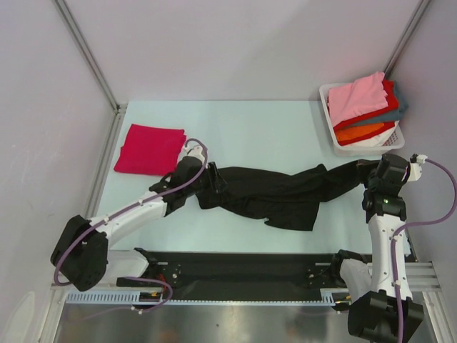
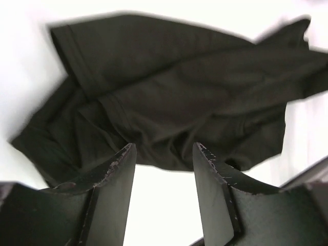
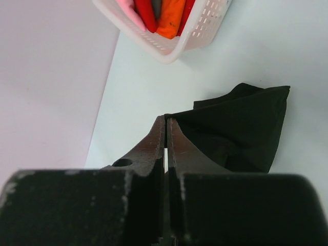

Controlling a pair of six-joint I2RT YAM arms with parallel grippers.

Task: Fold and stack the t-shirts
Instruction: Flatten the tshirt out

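Note:
A large black t-shirt lies crumpled and stretched across the middle of the table. In the left wrist view the black t-shirt lies just beyond my fingertips. My left gripper is at its left end, open and empty, with bare table between the jaws. My right gripper is at the shirt's right end, shut, with an edge of the black t-shirt pinched at its tips. A folded magenta-red t-shirt lies at the far left.
A white slatted basket stands at the back right, also in the right wrist view. It holds folded pink, red, teal and orange shirts. A wall post stands near the magenta-red shirt.

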